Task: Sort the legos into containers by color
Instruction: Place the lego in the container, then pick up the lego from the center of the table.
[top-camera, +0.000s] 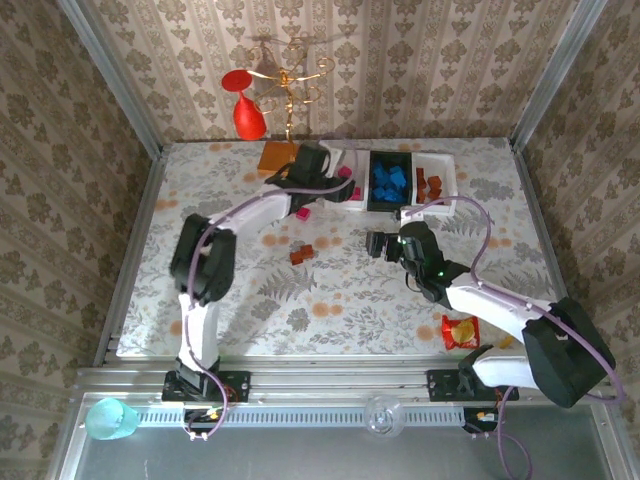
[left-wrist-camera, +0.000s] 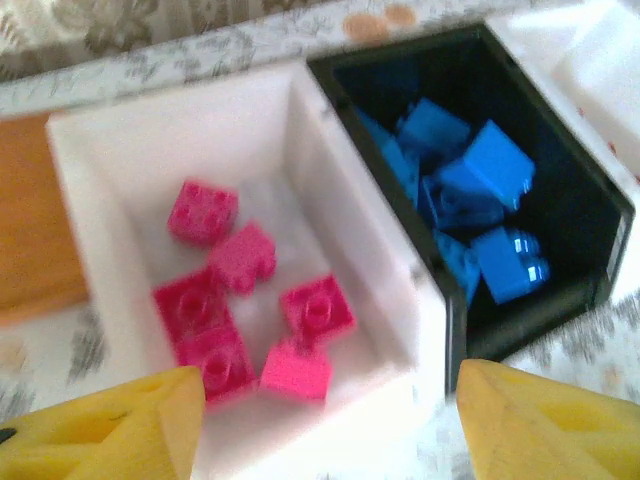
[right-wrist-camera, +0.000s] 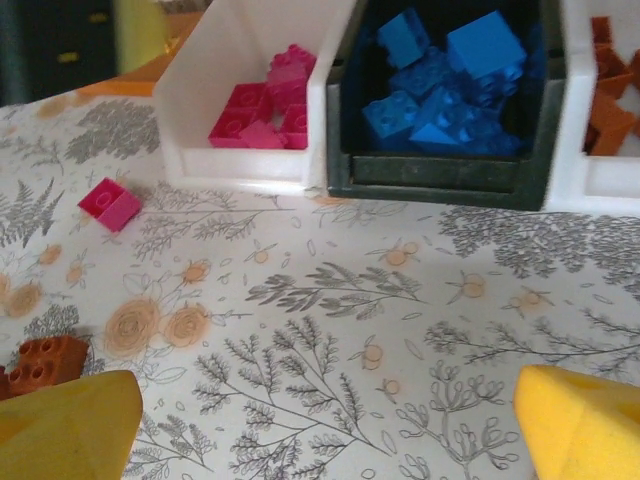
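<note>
My left gripper (left-wrist-camera: 330, 420) hangs open over the near end of the left white tray (left-wrist-camera: 330, 230), with nothing between its yellow fingers (left-wrist-camera: 120, 430). Several magenta-pink legos (left-wrist-camera: 296, 368) lie in that tray. Beside it the black tray (left-wrist-camera: 540, 320) holds several blue legos (left-wrist-camera: 495, 165). From above, the left gripper (top-camera: 320, 165) is over the pink tray (top-camera: 345, 207). The right gripper (top-camera: 383, 243) stands open low over bare tablecloth. A loose pink lego (right-wrist-camera: 110, 203) and an orange-brown lego (right-wrist-camera: 45, 360) lie to its left. The right white tray (top-camera: 452, 170) holds orange-brown legos (top-camera: 430, 185).
A red-yellow snack packet (top-camera: 460, 330) lies at the near right of the table. A gold stand with red shapes (top-camera: 250, 112) and its flat orange base (top-camera: 278, 155) sit at the back left. Patterned walls and metal rails (top-camera: 135, 230) enclose the table.
</note>
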